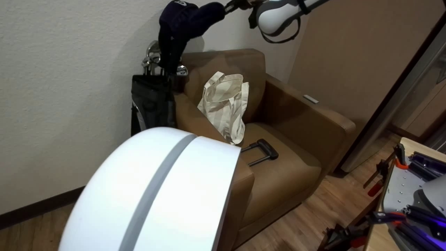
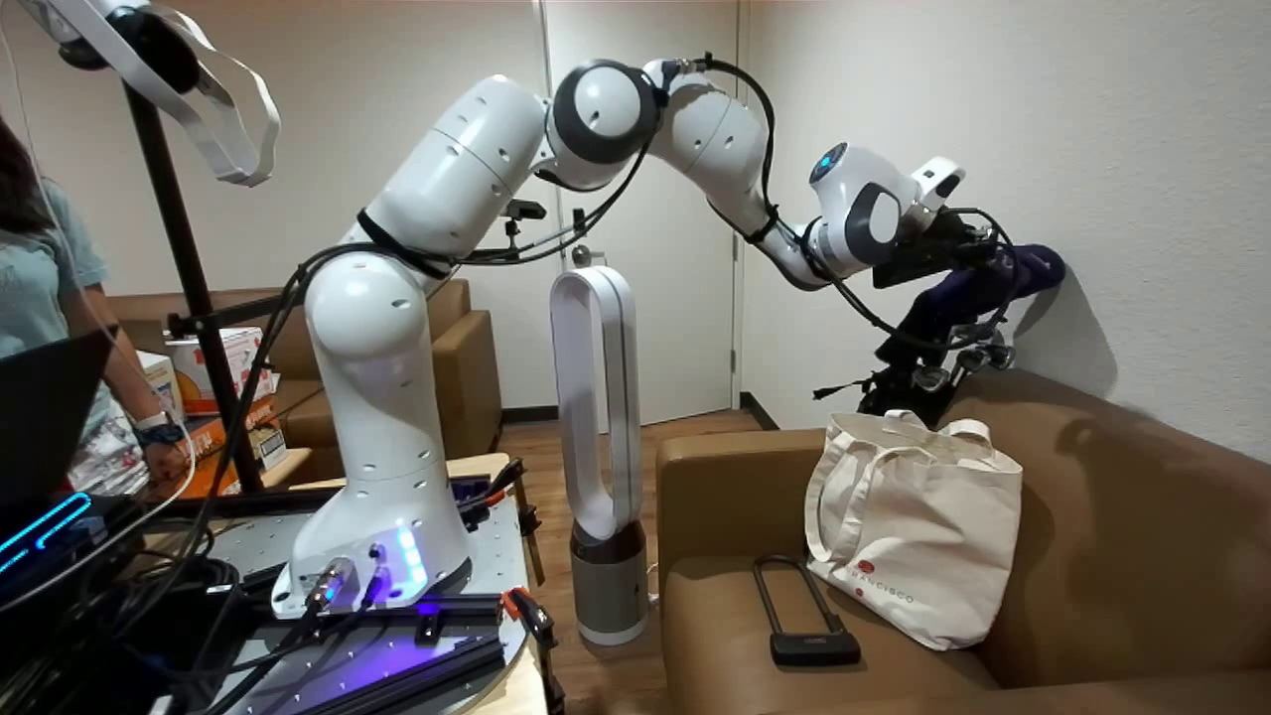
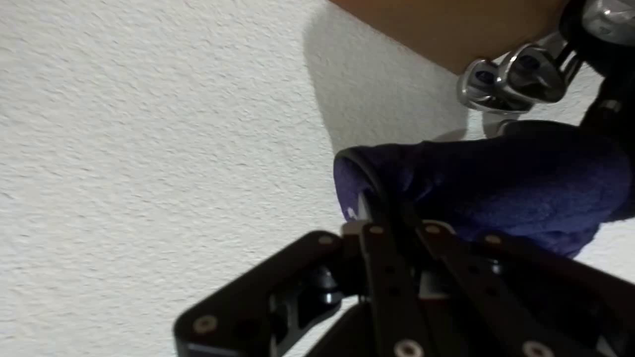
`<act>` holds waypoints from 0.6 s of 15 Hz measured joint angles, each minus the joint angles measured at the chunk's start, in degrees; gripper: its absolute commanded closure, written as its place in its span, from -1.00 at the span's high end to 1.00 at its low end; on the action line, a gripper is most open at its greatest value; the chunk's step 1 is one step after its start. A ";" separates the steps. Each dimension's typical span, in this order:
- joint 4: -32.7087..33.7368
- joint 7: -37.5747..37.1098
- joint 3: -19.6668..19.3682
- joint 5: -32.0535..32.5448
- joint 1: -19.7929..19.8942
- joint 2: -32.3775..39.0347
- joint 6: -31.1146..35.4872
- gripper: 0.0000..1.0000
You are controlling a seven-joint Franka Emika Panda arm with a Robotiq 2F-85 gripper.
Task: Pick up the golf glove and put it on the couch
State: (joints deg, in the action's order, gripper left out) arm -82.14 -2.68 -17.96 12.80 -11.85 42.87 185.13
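Note:
The golf glove is a dark navy, fuzzy cover, above and beside the golf bag near the wall. It also shows in an exterior view and spreads right of the jaws in the wrist view. My gripper has its fingers close together and shut on the cover's edge. The gripper also shows in both exterior views. I cannot tell whether the cover's lower part touches the clubs. The couch is a brown leather seat, also in an exterior view.
A cream tote bag and a black U-shaped lock are on the couch. Metal golf club heads stick out of a black golf bag beside it. A tall white fan stands near the robot's table.

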 measured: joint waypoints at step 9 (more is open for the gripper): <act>-25.10 -10.17 -34.12 -8.37 -21.77 -8.97 -0.96 -0.85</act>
State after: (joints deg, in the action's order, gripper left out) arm -107.24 -12.85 -52.09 4.43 -33.62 33.90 184.17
